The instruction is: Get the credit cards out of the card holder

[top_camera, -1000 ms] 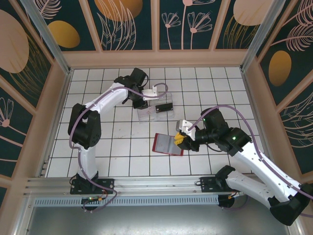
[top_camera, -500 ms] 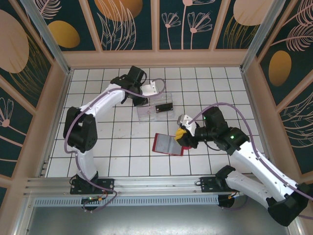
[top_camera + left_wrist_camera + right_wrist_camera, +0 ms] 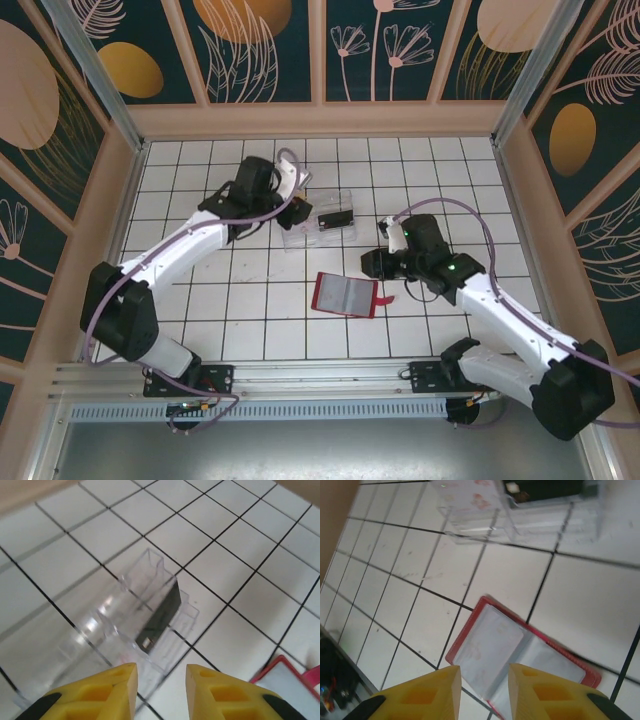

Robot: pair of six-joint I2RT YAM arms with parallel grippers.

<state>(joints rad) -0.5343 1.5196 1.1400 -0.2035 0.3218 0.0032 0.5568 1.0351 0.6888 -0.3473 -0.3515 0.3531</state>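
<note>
The flat red book-style card holder (image 3: 515,655) is lying open on the white tiled surface (image 3: 250,300), below and just ahead of the right claw (image 3: 484,672). That claw's yellow fingers are standing partly apart and gripping nothing. The left claw (image 3: 161,672), likewise part-open and empty, is hovering near the clear plastic compartment tray (image 3: 107,620). One thin near-black rectangular credit card (image 3: 161,611) is standing on edge in one of the tray's slots.

From the right wrist the holder's pale sleeves are looking empty, though I cannot tell for sure. To do this step well, the right claw should be coming down at a shallow angle onto a sleeve mouth, while the left is pinning the red cover so the holder is not sliding.
</note>
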